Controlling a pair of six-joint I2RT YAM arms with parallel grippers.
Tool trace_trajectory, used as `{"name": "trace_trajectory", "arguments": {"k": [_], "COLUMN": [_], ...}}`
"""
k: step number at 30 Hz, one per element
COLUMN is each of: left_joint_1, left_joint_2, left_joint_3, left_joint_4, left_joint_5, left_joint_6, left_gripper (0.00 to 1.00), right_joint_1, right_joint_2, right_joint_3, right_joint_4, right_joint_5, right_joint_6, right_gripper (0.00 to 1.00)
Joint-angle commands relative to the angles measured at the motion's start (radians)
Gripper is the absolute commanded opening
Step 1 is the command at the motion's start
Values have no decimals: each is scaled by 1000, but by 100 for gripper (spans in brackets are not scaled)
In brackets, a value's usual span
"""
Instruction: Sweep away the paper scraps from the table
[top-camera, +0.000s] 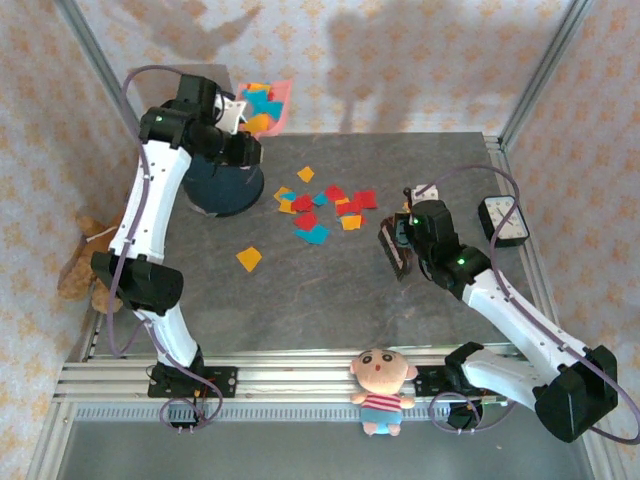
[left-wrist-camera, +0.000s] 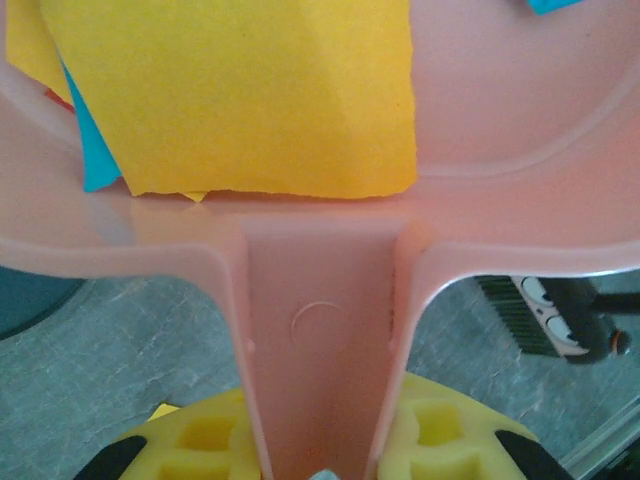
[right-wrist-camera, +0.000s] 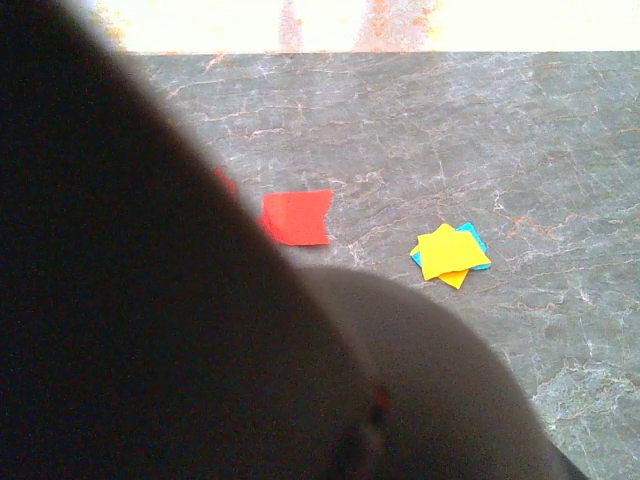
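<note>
Paper scraps (top-camera: 325, 205) in red, orange, yellow and blue lie clustered mid-table (top-camera: 330, 300), and one orange scrap (top-camera: 249, 258) lies apart to the front left. My left gripper (top-camera: 240, 120) is raised at the back left, shut on the handle of a pink dustpan (top-camera: 268, 105) that holds several scraps. In the left wrist view the yellow fingers (left-wrist-camera: 200, 445) clamp the dustpan handle (left-wrist-camera: 320, 330), with a large yellow scrap (left-wrist-camera: 250, 90) in the pan. My right gripper (top-camera: 407, 235) is shut on a dark brush (top-camera: 392, 250) right of the cluster. A red scrap (right-wrist-camera: 297, 216) and yellow scraps (right-wrist-camera: 450, 252) lie ahead of it.
A dark blue round bin (top-camera: 222, 185) stands at the back left. A small clock (top-camera: 503, 220) sits at the right edge. A plush doll (top-camera: 382, 385) lies on the front rails, and a teddy bear (top-camera: 85, 260) sits off the left side.
</note>
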Motion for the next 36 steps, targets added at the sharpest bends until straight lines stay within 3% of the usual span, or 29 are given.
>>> {"name": "trace_trajectory", "arguments": {"k": [1,14,19,30,36], "left_joint_1": [36,135,166,183,196], "left_joint_2": [9,-42,-81,-131,-158], "left_joint_3": [13,-140,-253,-400,-518], "left_joint_4": [61,262,425,667,914], "left_joint_5": [81,202,285,350,400], "left_joint_6": [-70,-285,-416,-628,-827], "left_gripper": [0,0,0,0,0], "right_joint_1": [-4,-5,-5,-5,-5], "right_joint_2": [-6,-3,-2,4,4], "right_joint_3": [32,31,29,26,30], "right_joint_4": [7,2,0,-3,-6], "right_joint_5": [2,7,5,5,-1], "right_joint_6": [9,11,18,27,27], "right_gripper": [0,0,0,0,0]}}
